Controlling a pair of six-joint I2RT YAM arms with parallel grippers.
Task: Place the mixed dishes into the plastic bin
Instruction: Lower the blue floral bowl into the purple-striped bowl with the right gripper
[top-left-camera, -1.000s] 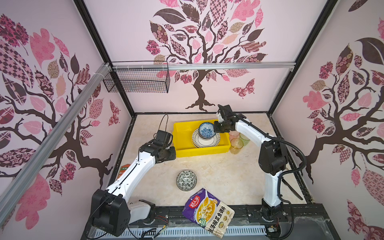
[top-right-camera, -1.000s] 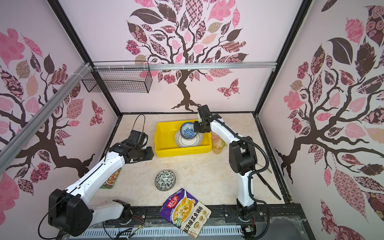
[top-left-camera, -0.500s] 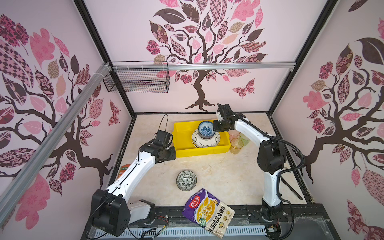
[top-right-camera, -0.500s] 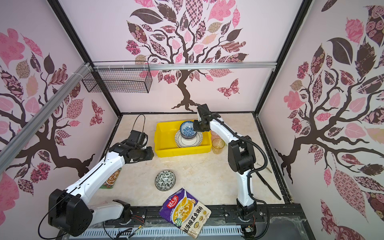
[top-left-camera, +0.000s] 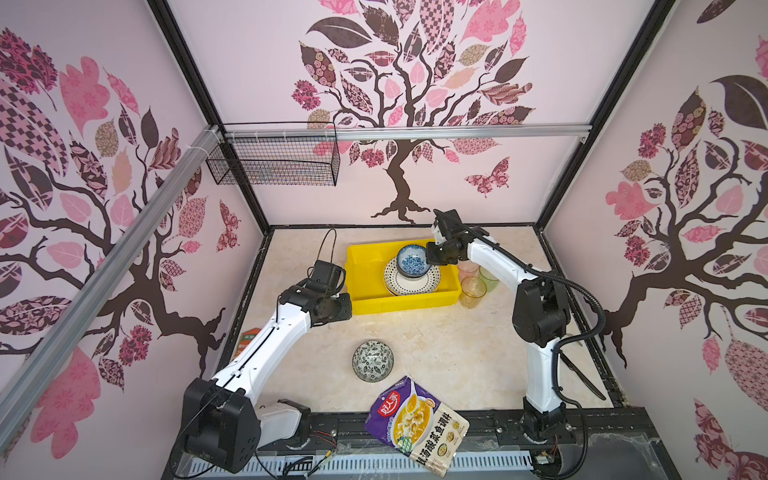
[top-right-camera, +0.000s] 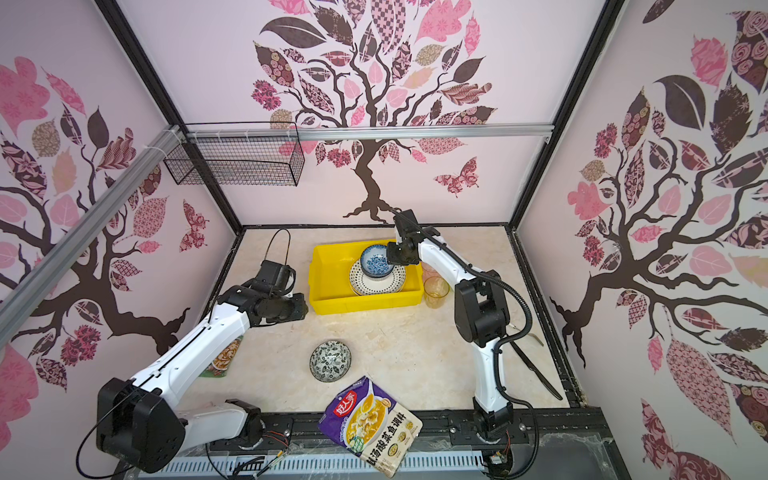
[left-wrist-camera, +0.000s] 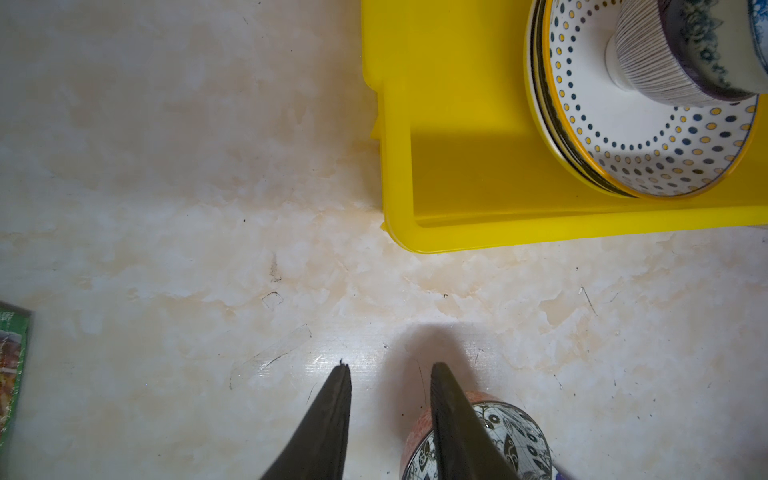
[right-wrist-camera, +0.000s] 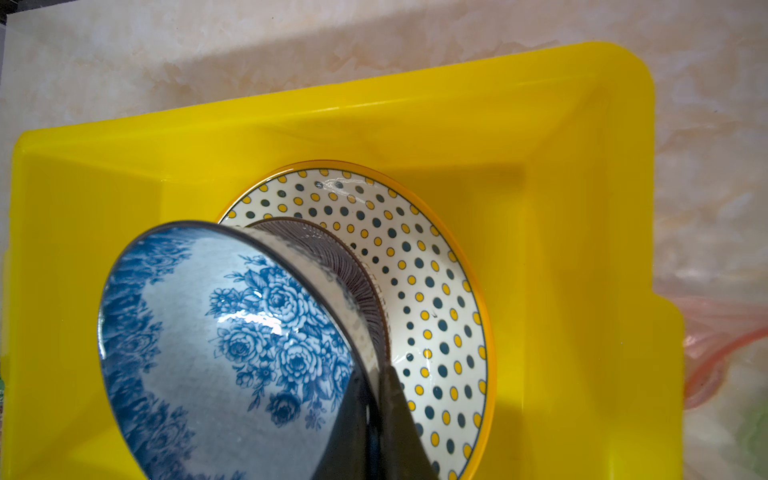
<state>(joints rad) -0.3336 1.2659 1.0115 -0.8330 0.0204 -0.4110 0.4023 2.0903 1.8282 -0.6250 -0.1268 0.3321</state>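
The yellow plastic bin (top-left-camera: 399, 305) (top-right-camera: 365, 305) (right-wrist-camera: 582, 208) stands at the back middle of the table. It holds a stack of plates with a dotted, yellow-rimmed plate (top-left-camera: 415, 284) (right-wrist-camera: 415, 270) on top. A lined bowl (right-wrist-camera: 353, 257) sits on that plate. My right gripper (right-wrist-camera: 376, 374) (top-left-camera: 429, 262) is shut on the rim of a blue floral bowl (top-left-camera: 411, 261) (top-right-camera: 376, 262) (right-wrist-camera: 216, 332), which is tilted over the lined bowl. My left gripper (left-wrist-camera: 390, 368) hangs open and empty above the table, near the bin's front left corner. A black-white bowl (top-left-camera: 372, 360) (left-wrist-camera: 498, 440) stands on the table in front.
Amber (top-left-camera: 472, 291), pink (top-left-camera: 467, 270) and green (top-left-camera: 490, 280) tumblers stand right of the bin. A purple food pouch (top-left-camera: 417, 424) lies at the front edge. A seasoning packet (top-right-camera: 224, 357) lies under the left arm. A wire basket (top-left-camera: 274, 160) hangs at the back left.
The right gripper and the blue floral bowl have barely shifted over the bin. The left arm has not moved.
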